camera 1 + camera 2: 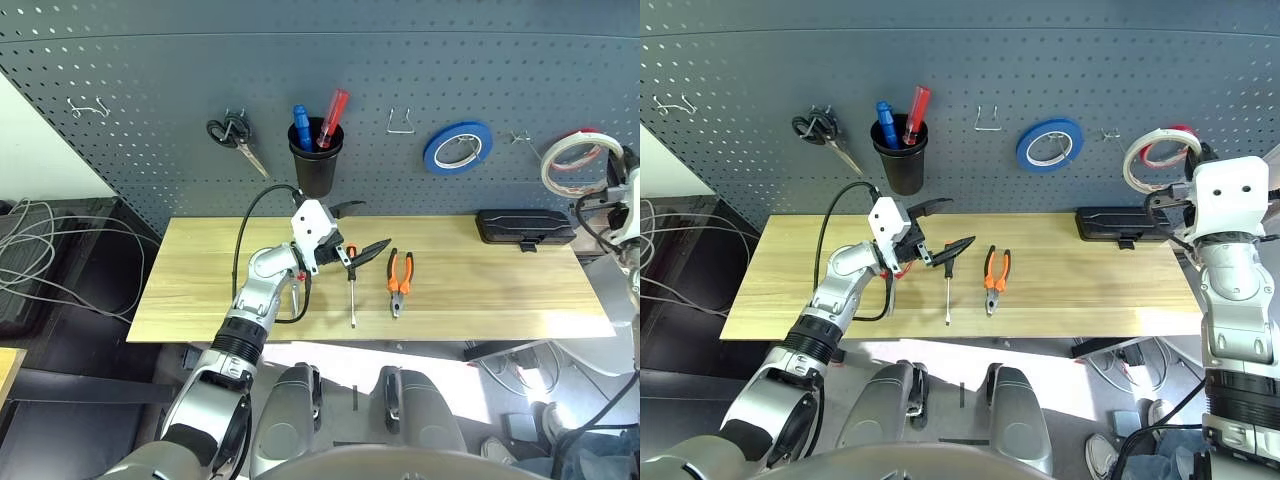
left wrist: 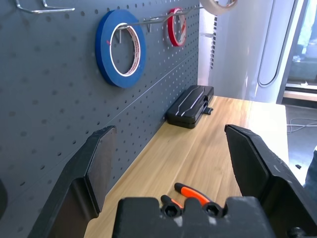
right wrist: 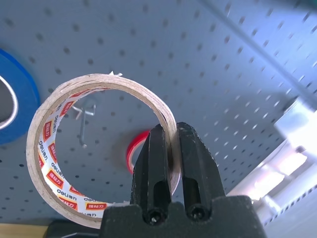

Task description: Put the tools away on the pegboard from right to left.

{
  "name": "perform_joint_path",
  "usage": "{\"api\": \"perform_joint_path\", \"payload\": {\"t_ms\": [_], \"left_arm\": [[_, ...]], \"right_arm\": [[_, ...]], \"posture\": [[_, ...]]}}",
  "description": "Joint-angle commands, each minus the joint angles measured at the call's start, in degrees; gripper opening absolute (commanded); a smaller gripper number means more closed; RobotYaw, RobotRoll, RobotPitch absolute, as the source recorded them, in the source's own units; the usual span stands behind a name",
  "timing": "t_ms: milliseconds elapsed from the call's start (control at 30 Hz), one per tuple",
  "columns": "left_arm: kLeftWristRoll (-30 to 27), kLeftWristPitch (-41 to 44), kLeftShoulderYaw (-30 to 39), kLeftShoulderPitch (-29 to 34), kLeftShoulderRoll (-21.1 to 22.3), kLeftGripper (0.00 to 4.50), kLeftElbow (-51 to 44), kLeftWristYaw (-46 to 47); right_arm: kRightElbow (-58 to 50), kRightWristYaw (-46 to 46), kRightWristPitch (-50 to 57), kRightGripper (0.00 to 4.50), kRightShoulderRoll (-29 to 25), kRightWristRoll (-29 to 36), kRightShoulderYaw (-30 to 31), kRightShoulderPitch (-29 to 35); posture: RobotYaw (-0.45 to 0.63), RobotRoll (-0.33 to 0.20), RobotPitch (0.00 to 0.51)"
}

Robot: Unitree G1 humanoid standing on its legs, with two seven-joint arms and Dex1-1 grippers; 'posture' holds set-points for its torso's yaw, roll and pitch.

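now the white tape roll [image 3: 99, 153] is pinched by its band between the shut fingers of the right gripper [image 3: 171, 163] and is held up in front of the pegboard [image 1: 120, 110] at its right end, its open ring facing the board. just beyond the ring a bare hook [image 3: 84, 124] is seen through the hole, with the red tape [image 3: 136, 148] hanging a little further right and the blue tape [image 1: 457, 146] to the left; the coming move looks to turn on bringing the ring's hole in line with that hook and pushing it far, toward the board. room is tight on the red tape's side, open on the other. the left gripper [image 1: 930, 228] is spread wide and holds nothing, hovering over the table [image 1: 500, 290] near the cup [image 1: 316, 160], with the screwdriver [image 1: 352, 290] lying just right of it, long axis running near to far, and the pliers [image 1: 399, 280] beside that. the black case [image 1: 524, 226] sits at the far right of the table, below the roll.
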Motion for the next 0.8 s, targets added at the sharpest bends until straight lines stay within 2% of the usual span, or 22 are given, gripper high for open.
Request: {"api": "perform_joint_path", "payload": {"t_ms": [33,300,467,700,733,800], "left_arm": [[-0.1,0.7,-0.5,-0.2,-0.1,4.50,-0.4,-0.4],[0.9,0.7,-0.6,-0.2,0.3,4.50,-0.3,0.6],[1.3,0.6,-0.6,-0.3,0.6,4.50,-0.4,1.0],[1.8,1.7,-1.0,-0.7,2.0,4.50,-0.8,0.6],[2.0,2.0,-1.2,-0.8,2.6,4.50,-1.0,0.1],[2.3,2.9,-1.9,-0.8,3.9,4.50,-1.4,-1.4]], "right_arm": [[6.2,-0.2,0.8,0.02,0.6,0.2,1.3,-2.9],[17.3,-0.3,-2.7,0.02,1.6,-1.1,5.9,-9.9],[18.2,0.5,-4.1,1.66,2.2,-0.1,7.0,-9.9],[7.8,5.3,-2.4,4.25,2.9,1.4,8.4,-1.6],[5.1,7.0,-0.4,4.46,3.2,2.1,9.0,0.2],[-0.6,11.8,7.0,4.46,4.1,4.8,11.0,3.9]], "posture": [[0.02,0.000,0.111],[0.05,0.000,0.117],[0.05,0.000,0.125],[0.06,0.000,0.135],[0.06,0.000,0.139],[0.05,0.000,0.142]]}}
